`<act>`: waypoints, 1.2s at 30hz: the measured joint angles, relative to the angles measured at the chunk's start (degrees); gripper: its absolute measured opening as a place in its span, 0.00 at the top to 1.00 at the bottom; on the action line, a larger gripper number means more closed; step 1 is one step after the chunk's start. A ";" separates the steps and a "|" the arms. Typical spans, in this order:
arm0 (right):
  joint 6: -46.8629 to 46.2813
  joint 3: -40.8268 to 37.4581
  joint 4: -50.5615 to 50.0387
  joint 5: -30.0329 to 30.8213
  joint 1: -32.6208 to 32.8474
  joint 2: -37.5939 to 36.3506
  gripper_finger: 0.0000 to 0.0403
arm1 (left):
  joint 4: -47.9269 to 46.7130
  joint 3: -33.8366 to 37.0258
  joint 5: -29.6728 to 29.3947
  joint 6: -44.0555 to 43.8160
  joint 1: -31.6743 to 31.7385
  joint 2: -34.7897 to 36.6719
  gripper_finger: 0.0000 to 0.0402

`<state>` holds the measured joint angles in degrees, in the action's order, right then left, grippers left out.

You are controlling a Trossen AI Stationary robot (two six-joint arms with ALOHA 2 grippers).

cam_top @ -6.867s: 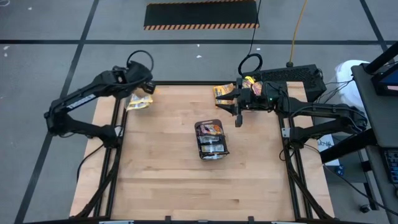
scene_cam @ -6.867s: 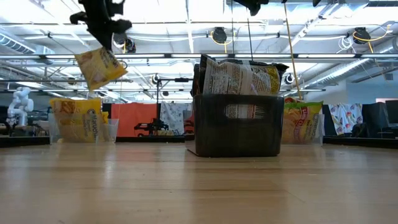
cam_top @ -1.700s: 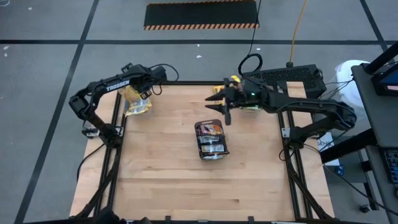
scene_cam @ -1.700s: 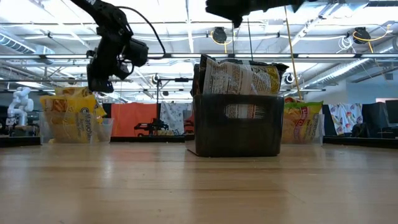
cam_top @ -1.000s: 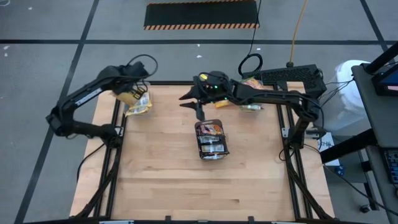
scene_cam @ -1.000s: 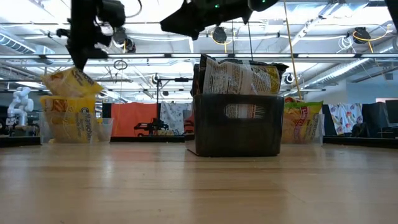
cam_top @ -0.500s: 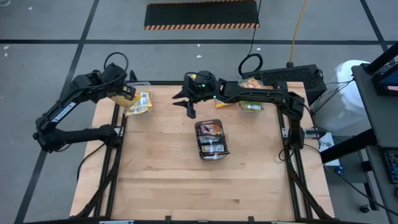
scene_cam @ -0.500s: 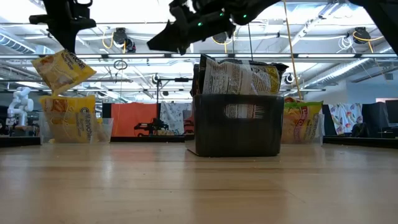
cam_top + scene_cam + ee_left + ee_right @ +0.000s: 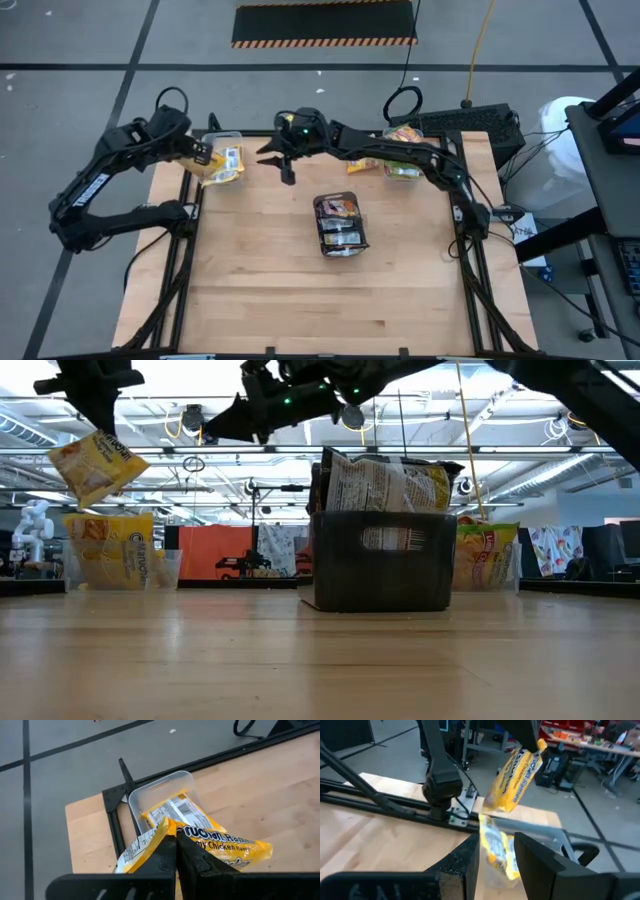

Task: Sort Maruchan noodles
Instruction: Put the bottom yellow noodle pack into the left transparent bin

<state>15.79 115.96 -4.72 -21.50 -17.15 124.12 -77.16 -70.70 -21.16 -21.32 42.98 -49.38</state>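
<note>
Pinching crinkled yellow packet (image 9: 210, 842), left claw (image 9: 176, 840) clamped; right claw (image 9: 281, 162) spread, empty.

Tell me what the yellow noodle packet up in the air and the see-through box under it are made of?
The yellow noodle packet looks like thin, shiny plastic film: it crumples and folds where the left tool pinches it shut. The see-through box looks like clear, fairly stiff plastic: you can see another packet through its walls, and its rim keeps its shape. The table looks like pale wooden planks with visible grain.

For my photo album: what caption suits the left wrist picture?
Left gripper pinching a yellow chicken ramen packet above a clear plastic tub at the table's corner.
</note>
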 joint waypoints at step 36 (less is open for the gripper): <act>-2.93 5.70 15.98 -1.36 2.82 8.02 0.71 | -4.19 -0.02 6.22 -4.94 0.00 5.65 1.00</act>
<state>12.87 121.67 11.26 -22.85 -14.33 132.14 -81.35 -70.72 -14.94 -26.26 42.98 -43.72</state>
